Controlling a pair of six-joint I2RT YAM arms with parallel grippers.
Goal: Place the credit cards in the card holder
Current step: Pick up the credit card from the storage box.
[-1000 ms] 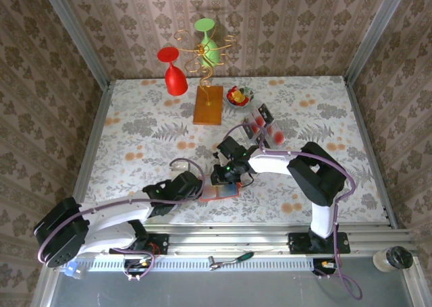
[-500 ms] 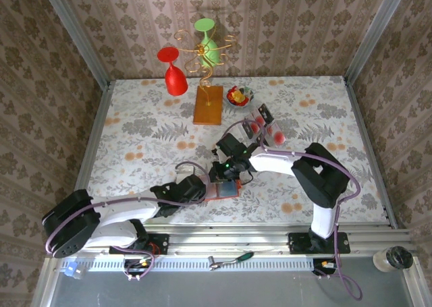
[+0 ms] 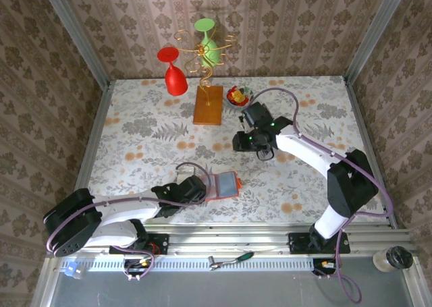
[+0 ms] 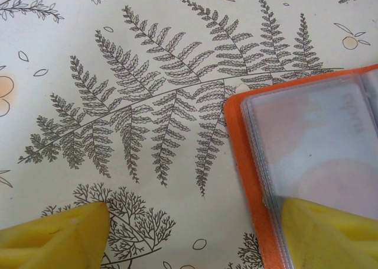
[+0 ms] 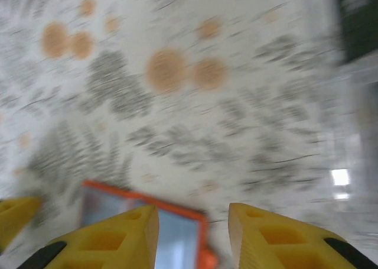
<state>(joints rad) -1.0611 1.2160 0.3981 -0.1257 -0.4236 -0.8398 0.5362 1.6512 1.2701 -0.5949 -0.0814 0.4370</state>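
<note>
We find the card holder lying open and flat on the table, close to the near edge and roughly midway between the two arm bases. Its grey-blue panel faces up, with an orange border round it, slightly skewed to the table edge. The left gripper sits just left of it, fingers wide apart: one is over bare table, the other over the holder's clear pocket near its left edge. Whether that one presses down we cannot tell. The right gripper hangs farther back and to the right, well apart from the holder, fingers parted with nothing between them; its own view is blurred. The table's left half is bare up to the side rail, as is the strip between the holder and the wooden block at the back. A small bowl stands just beside the right arm.
</note>
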